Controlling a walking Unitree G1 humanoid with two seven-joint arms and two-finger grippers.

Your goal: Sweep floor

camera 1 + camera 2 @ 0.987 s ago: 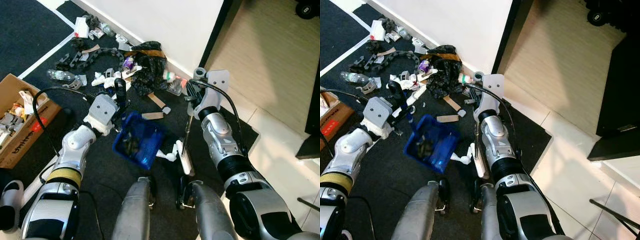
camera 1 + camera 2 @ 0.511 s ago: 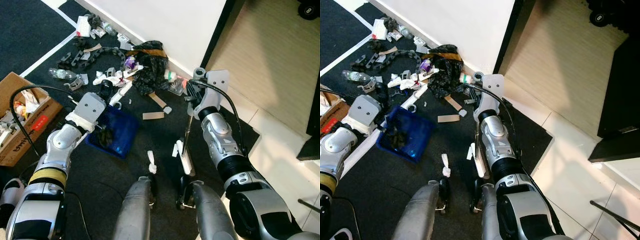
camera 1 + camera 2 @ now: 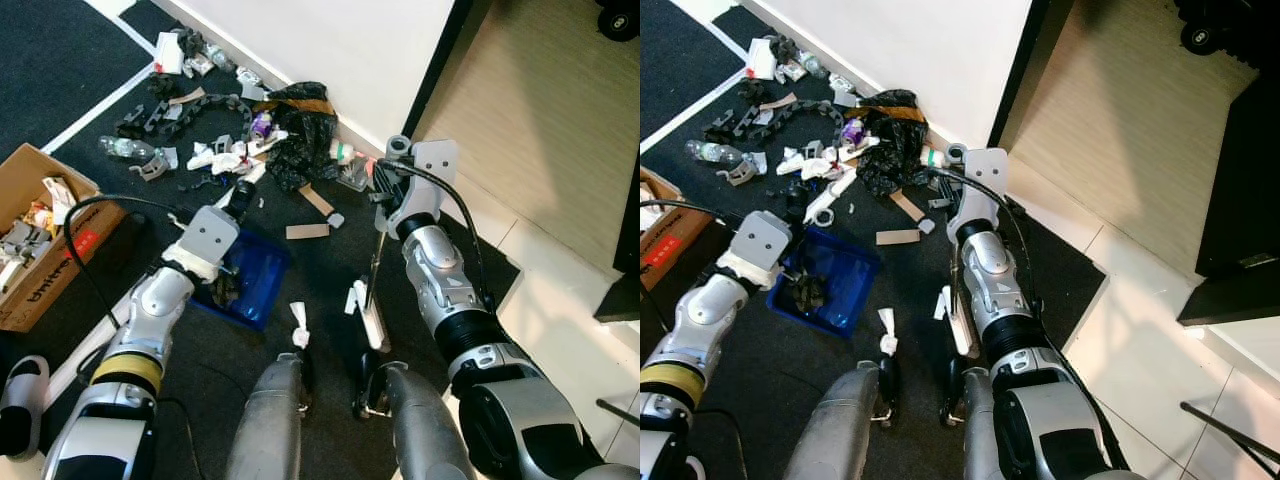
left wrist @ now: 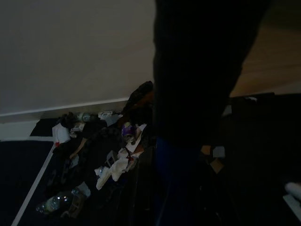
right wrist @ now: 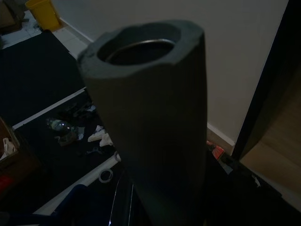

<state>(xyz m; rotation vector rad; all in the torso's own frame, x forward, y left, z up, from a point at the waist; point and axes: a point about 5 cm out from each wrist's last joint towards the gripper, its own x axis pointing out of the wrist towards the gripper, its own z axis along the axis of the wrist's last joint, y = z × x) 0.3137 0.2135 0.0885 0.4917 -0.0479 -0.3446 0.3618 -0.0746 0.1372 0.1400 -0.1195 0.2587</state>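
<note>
Two arms reach out over a dark carpet (image 3: 60, 60) strewn with rubbish. The left tool (image 3: 238, 200) is closed on the black handle of a blue dustpan (image 3: 250, 285), which lies on the carpet just left of the robot's legs, open side facing the robot, with dark scraps inside. The right tool (image 3: 382, 205) sits at the top of a thin broom pole (image 3: 371, 268) that runs down to a whitish head (image 3: 371, 325) resting on the carpet near the robot's feet; in the right wrist view a grey foam grip (image 5: 150, 127) of that pole stands close before the camera, but whether the fingers are clamped on it I cannot tell.

A white twist of paper (image 3: 298, 325) lies on the carpet between the dustpan and the broom head. Farther off, along the foot of the white wall (image 3: 330, 40), lies the litter pile (image 3: 250, 130): a crumpled black bag (image 3: 300, 135), a black cable chain (image 3: 190, 105), a clear plastic bottle (image 3: 125, 150), white paper scraps and strips of brown card (image 3: 306, 231). At the far left stands an open cardboard box (image 3: 40, 235) holding more rubbish. To the right, past a dark door frame, is a pale wood floor (image 3: 560, 110), and white tiles (image 3: 570, 310) lie at the near right.
</note>
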